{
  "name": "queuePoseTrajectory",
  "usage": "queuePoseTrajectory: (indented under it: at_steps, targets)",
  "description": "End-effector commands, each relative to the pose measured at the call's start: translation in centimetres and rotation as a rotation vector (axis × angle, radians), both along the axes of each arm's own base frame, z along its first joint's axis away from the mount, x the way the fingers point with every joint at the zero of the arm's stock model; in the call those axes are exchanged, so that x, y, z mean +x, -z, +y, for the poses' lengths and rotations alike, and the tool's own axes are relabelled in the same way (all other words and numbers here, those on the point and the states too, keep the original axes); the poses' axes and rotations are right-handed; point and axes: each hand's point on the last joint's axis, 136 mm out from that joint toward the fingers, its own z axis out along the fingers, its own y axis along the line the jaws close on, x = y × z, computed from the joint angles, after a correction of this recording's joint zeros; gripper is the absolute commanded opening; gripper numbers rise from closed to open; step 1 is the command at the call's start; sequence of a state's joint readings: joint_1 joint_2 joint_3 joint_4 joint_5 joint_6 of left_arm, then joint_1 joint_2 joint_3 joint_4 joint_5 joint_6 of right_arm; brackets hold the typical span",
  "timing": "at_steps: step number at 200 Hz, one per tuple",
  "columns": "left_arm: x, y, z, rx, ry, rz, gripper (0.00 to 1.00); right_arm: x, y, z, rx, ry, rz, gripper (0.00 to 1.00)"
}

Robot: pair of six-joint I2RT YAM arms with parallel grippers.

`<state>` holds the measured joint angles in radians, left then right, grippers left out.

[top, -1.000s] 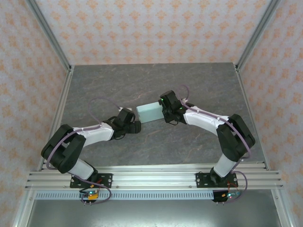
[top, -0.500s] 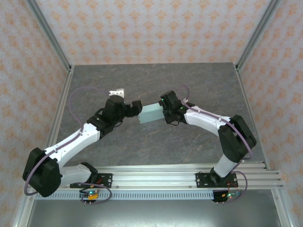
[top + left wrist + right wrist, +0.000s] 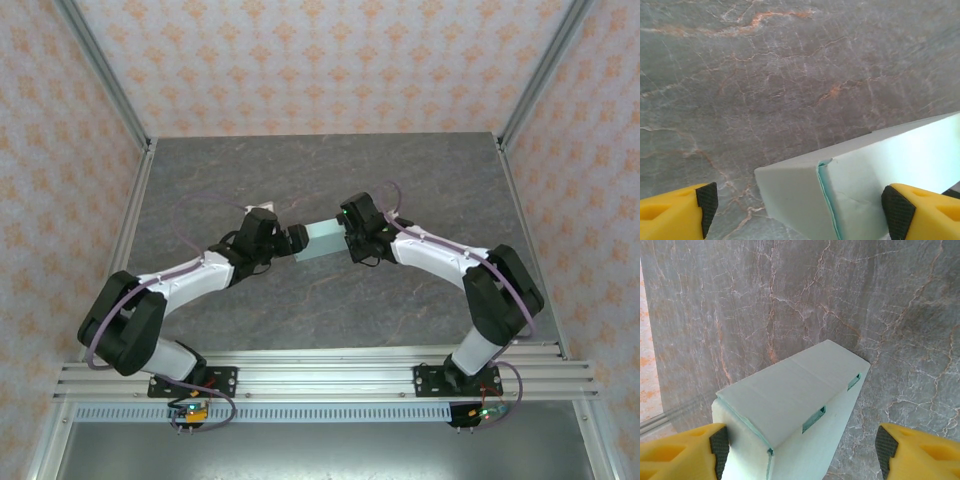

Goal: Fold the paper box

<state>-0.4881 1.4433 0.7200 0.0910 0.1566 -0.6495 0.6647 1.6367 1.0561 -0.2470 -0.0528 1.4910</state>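
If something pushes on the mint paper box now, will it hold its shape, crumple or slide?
Probably light and easily dented: the paper box is thin folded card, seemingly hollow. It would likely slide on the smooth table rather than resist. The end seam gapes slightly, so a push there might pop the flap open.

No legible text, labels or numbers anywhere.

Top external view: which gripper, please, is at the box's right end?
The right gripper; the left gripper faces the paper box's opposite end.
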Motion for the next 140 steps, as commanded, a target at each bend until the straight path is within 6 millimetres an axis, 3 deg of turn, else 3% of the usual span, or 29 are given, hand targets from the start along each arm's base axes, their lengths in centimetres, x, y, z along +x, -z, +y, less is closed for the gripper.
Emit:
queuePoseTrajectory:
  at_steps: [1, 58, 78, 100, 140]
  targets:
    - [-2.2, 3.2, 2.1, 0.042, -0.050, 0.088, 0.87, -1.9, 1.7, -1.5, -0.065, -0.001, 0.079, 0.78]
    - [-1.6, -2.7, 3.4, 0.104, -0.053, -0.031, 0.89, -2.0, 2.3, -1.3, -0.051, 0.000, 0.091, 0.78]
    - [-1.6, -3.5, 3.6, 0.104, -0.058, -0.058, 0.89, -2.0, 2.4, -1.4, -0.060, -0.002, 0.091, 0.78]
    - [-1.8, -1.4, 3.5, 0.117, -0.051, -0.016, 0.90, -2.2, 2.5, -1.6, -0.057, 0.006, 0.092, 0.78]
    - [-2.6, 4.9, 2.7, 0.147, 0.015, 0.099, 0.87, -2.1, 2.1, -1.6, -0.055, 0.006, 0.084, 0.78]
